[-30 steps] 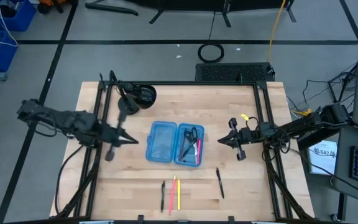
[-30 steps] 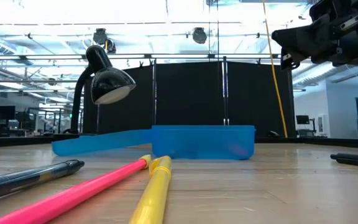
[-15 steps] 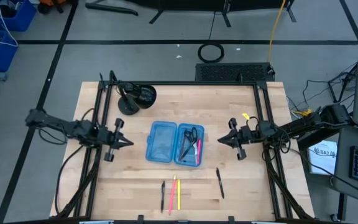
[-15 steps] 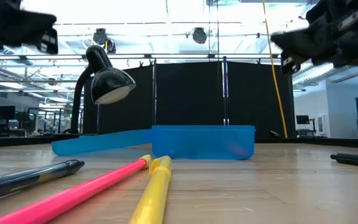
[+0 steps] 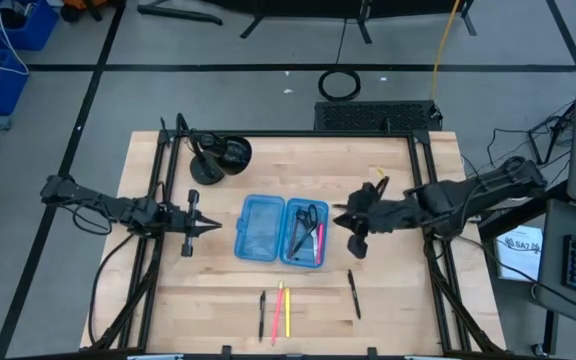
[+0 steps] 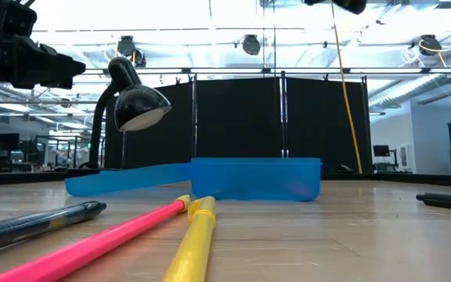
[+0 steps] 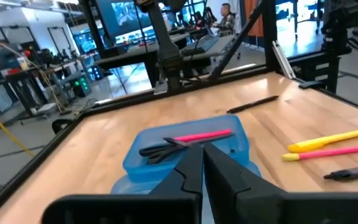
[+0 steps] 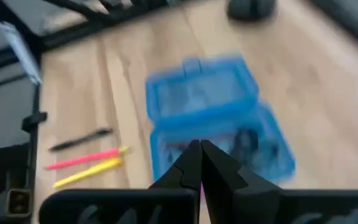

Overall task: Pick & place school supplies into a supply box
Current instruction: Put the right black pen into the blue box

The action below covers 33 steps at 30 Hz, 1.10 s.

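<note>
The translucent blue supply box (image 5: 280, 230) lies open at mid-table, both halves flat. Its right half (image 5: 306, 234) holds the black-handled scissors (image 7: 163, 148) and a pink pen (image 7: 201, 135). Near the table's near edge lie a black pen (image 5: 262, 314), a pink pen (image 5: 278, 308) and a yellow pen (image 5: 287, 313) side by side, with another black pen (image 5: 354, 294) to their right. My left gripper (image 5: 213, 226) hovers shut just left of the box. My right gripper (image 5: 338, 221) hovers shut at the box's right edge.
A black desk lamp (image 5: 218, 157) stands on its round base at the table's far left, behind the box. Black frame rails (image 5: 158, 200) run along the table's left and right sides. Bare wood lies between the box and the row of pens.
My right gripper has moved toward the table's left, from well clear of the box to its right edge, and has left most of the low view through the top. My left arm has dropped into the low view's upper left. Neither the box nor the pens have moved.
</note>
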Each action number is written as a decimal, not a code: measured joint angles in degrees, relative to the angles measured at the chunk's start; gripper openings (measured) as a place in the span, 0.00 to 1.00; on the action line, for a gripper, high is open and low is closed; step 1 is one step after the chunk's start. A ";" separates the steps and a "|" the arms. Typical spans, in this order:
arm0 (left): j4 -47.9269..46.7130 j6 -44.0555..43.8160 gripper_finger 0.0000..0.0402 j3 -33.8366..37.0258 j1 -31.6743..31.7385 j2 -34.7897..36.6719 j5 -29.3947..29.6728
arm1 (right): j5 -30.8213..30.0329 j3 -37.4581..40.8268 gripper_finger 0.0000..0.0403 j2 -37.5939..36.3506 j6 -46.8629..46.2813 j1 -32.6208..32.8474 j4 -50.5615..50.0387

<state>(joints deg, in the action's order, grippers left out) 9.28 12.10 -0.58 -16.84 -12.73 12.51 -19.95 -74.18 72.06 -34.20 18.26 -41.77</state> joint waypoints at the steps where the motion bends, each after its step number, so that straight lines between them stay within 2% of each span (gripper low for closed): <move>1: 0.00 0.44 0.03 0.00 0.00 0.00 0.01 | 0.83 -3.11 0.00 1.72 -3.61 0.77 -3.26; 4: -0.19 1.87 0.01 0.00 0.00 0.00 0.04 | 5.51 -11.17 0.00 6.39 -13.87 3.63 -9.15; 7: -0.21 2.84 0.02 0.00 0.00 0.00 0.02 | 9.18 -15.24 0.00 10.53 -23.02 7.05 -9.39; 14: -0.09 6.27 0.08 0.00 0.00 0.00 0.04 | 9.69 -14.21 0.00 19.15 -48.12 14.83 -10.38; 19: 0.04 7.71 0.09 0.00 0.00 0.00 0.02 | 7.57 -13.87 0.00 27.98 -62.53 19.06 -15.83; 21: 0.56 7.73 0.09 0.00 0.00 0.00 0.04 | 8.45 -13.87 0.00 31.14 -65.78 19.88 -16.23; 27: 3.27 7.74 0.09 0.00 0.00 0.00 0.04 | 16.71 -16.68 0.00 37.27 -71.56 22.73 -14.00; 30: 4.06 8.14 0.09 0.00 0.00 0.00 0.02 | 16.23 -21.50 0.00 38.68 -76.18 24.85 -16.08; 33: 4.37 8.15 0.09 0.00 0.00 0.00 0.00 | 11.88 -25.60 0.00 40.03 -82.46 27.09 -23.54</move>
<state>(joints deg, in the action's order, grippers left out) 13.65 20.25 -0.58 -16.84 -12.73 12.51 -8.08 -99.79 112.09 -116.66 45.35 -65.31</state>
